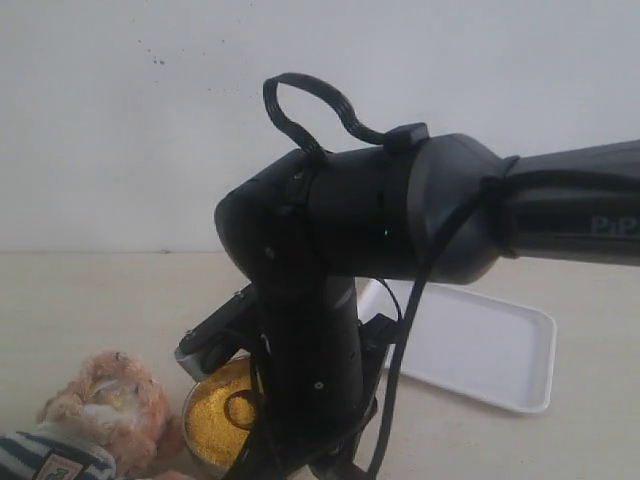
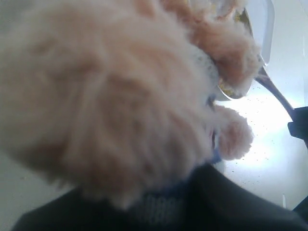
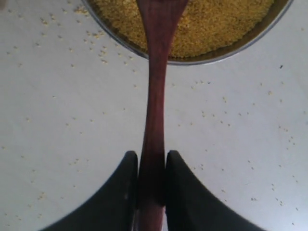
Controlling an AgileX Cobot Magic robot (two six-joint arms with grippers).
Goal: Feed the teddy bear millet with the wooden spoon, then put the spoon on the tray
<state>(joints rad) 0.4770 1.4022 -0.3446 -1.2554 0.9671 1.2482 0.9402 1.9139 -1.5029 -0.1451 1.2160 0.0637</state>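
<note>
Two black fingers (image 3: 115, 192) of the R gripper (image 3: 151, 156) are pinched tight on the wooden spoon (image 3: 155, 96), one each side of the thin handle near its tail end, w/ no gap showing. Spoon's wide end reaches over the rim of the metal bowl (image 3: 216, 55) and sits above or on the millet (image 3: 216, 19); can't tell if it's touching. Loose grains (image 3: 99, 33) are scattered over the pale table (image 3: 57, 120) around the bowl.

In the wide view the R arm (image 1: 330, 260) blocks most of the scene. It bends down over the bowl, which stands just beside the teddy bear (image 1: 110, 405) at the lower left of that view. Bear's striped shirt is cut off by the edge. White tray (image 1: 480, 350) lies behind the arm toward the right of that view, apart from the bowl.

L gripper (image 2: 207, 202): only a dark blur under a mass of bear fur pressed right up to its camera. Possibly it's got the bear, but the jaws aren't visible, so can't tell if it's gripping or not.
</note>
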